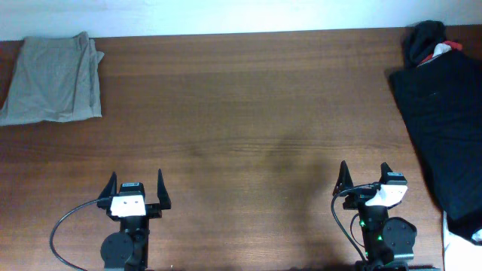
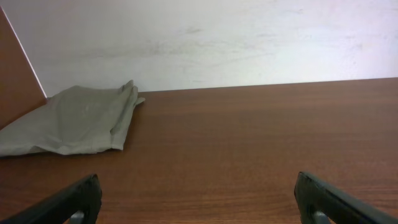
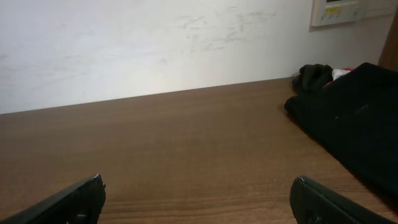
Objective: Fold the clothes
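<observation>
Black clothes [image 1: 444,128] run off the right edge; possibly several garments.

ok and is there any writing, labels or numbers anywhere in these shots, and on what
No text can be read in any view.
On the wall panel: a small yellowish patch, too blurred to read.
On the tan folded clothes and the black clothes: no print or tags visible.

— A lab, or a home?
— A robot test room, likely; scuffed bare wall [image 3: 155,43]; control panel [image 3: 339,11] on it; plain wooden table [image 1: 241,113]; cabled arm [image 1: 128,245] mounted at its edge.
</observation>
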You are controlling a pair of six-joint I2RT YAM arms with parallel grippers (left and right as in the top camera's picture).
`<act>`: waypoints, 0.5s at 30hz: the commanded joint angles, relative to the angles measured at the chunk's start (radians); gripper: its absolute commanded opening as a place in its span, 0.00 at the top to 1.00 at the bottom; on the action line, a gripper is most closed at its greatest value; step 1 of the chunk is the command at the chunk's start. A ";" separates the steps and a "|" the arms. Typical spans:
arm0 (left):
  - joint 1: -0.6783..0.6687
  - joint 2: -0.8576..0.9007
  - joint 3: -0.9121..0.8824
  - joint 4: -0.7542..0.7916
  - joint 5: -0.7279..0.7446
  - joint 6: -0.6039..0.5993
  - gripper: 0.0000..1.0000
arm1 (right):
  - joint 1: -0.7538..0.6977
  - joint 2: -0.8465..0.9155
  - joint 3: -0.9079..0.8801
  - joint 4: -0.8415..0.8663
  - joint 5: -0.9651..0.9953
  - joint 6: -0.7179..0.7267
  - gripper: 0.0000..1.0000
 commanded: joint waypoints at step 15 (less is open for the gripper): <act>-0.005 -0.006 -0.002 -0.004 -0.005 0.020 0.01 | 0.005 -0.012 -0.005 0.024 -0.433 0.411 0.01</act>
